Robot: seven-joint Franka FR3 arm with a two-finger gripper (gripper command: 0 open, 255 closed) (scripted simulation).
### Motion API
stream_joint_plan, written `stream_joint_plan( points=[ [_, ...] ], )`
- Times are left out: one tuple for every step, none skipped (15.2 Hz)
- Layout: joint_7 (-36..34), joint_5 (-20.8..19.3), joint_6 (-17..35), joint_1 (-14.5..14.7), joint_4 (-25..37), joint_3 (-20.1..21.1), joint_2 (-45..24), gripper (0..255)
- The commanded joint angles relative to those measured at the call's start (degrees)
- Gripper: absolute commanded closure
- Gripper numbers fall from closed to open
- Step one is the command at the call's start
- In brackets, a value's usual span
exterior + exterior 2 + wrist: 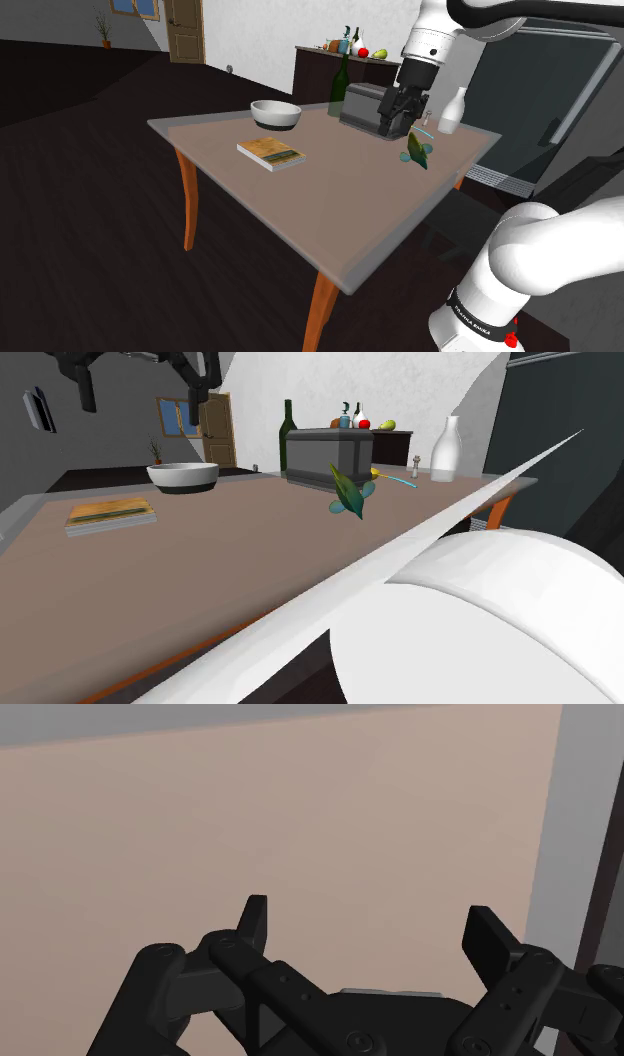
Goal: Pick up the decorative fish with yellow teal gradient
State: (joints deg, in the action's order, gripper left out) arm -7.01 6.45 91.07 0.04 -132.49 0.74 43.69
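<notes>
The decorative fish (pixel 417 150) stands on the table near its far right corner in the shoulder view, with a green-teal body, and a separate thin yellow and light-blue thing lies behind it. It stands in front of the dark toaster in the second exterior view (pixel 350 495). My black gripper (pixel 397 128) hangs above the table, up and to the left of the fish, in front of the toaster. Its fingers are open and hold nothing. In the wrist view the gripper (pixel 372 929) looks down on bare tabletop. The gripper (pixel 142 400) also hangs at the second exterior view's upper left.
On the brown table (pixel 300 210) are a white bowl (pixel 275 113), a flat book (pixel 271 153), a dark toaster (pixel 362 108), a green bottle (pixel 340 85) and a white bottle (pixel 452 110). A small shaker (pixel 417 469) stands by the white bottle. A cabinet with fruit stands behind.
</notes>
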Motion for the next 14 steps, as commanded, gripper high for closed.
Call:
stream_joint_plan(
  points=[
    [0.0,0.0,0.0,0.0,0.0,0.0,0.0,0],
    [0.95,-0.48,0.32,-0.59,0.01,-1.32,-0.34,0],
    [1.89,-0.94,0.65,-1.18,0.07,-2.63,-0.74,0],
    [2.84,-1.39,0.99,-1.75,0.18,-3.94,-1.2,0],
    [3.77,-1.82,1.33,-2.31,0.34,-5.27,-1.71,0],
    [4.73,-2.22,1.68,-2.86,0.55,-6.58,-2.28,0],
    [5.67,-2.6,2.02,-3.39,0.8,-7.9,-2.9,0],
    [6.62,-2.94,2.37,-3.92,1.11,-9.21,-3.58,0],
    [7.57,-3.26,2.71,-4.41,1.46,-10.53,-4.31,0],
    [8.53,-3.54,3.06,-4.89,1.86,-11.85,-5.09,0],
    [9.49,-3.79,3.4,-5.33,2.3,-13.18,-5.92,0],
    [10.47,-4.0,3.74,-5.77,2.8,-14.5,-6.8,0],
    [11.44,-4.16,4.06,-6.18,3.34,-15.84,-7.73,0],
    [12.43,-4.28,4.39,-6.57,3.93,-17.17,-8.72,0]
  ],
)
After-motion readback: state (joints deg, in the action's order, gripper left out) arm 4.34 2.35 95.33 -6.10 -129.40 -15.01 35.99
